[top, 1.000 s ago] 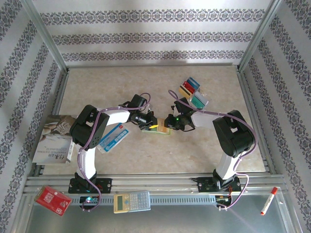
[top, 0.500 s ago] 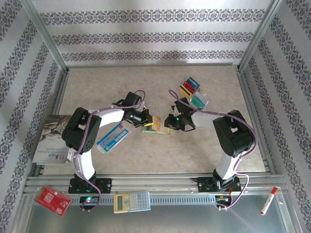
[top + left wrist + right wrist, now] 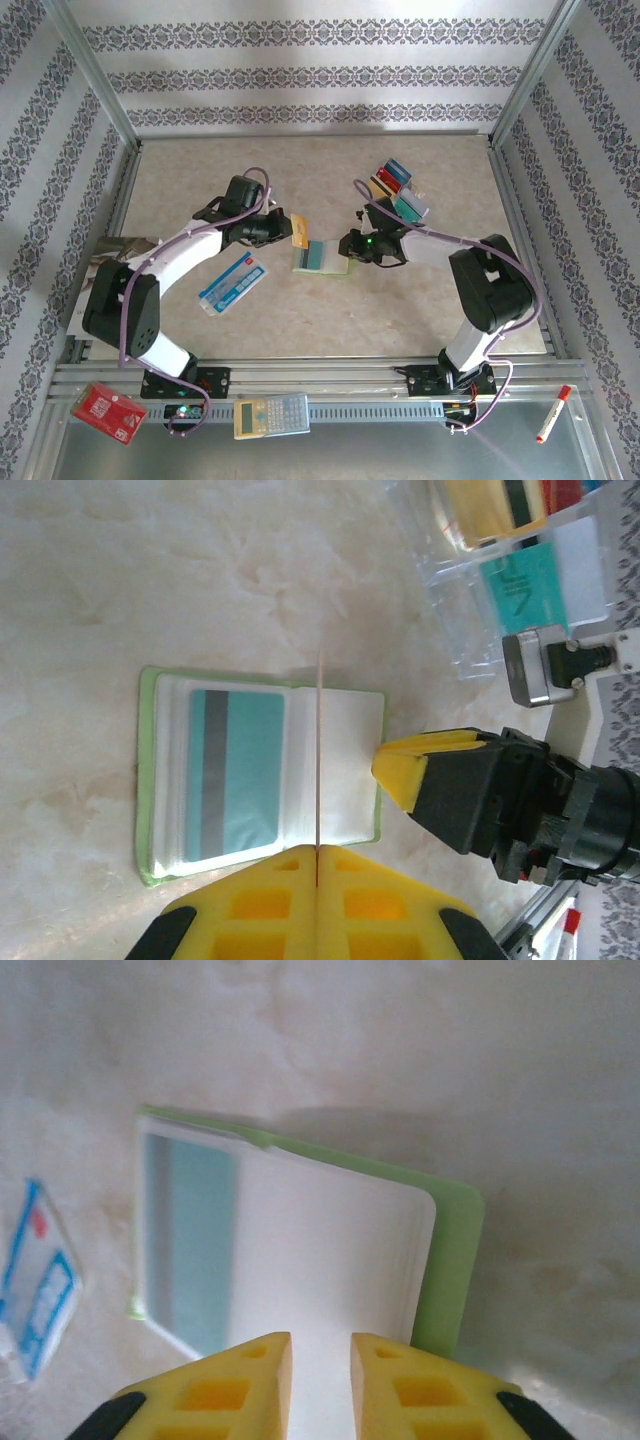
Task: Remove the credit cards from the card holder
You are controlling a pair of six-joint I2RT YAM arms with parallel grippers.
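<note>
Pale capital letters are running sideways across the teal credit card (image 3: pixel 530 580) in the clear stand (image 3: pixel 462 640) toward the far right corner of the table (image 3: pixel 330 320). They are looking like "VIP", but the last letter is blurring. Print on the blue-and-white packet (image 3: pixel 232 283), on the book (image 3: pixel 105 290) at the left edge and on the calculator (image 3: pixel 271 416) past the near edge is showing too small to read.

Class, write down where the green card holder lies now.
In the top view the card holder lies open on the table, just right of the left end effector and its pinched credit card, with the right end effector at its right edge.
</note>
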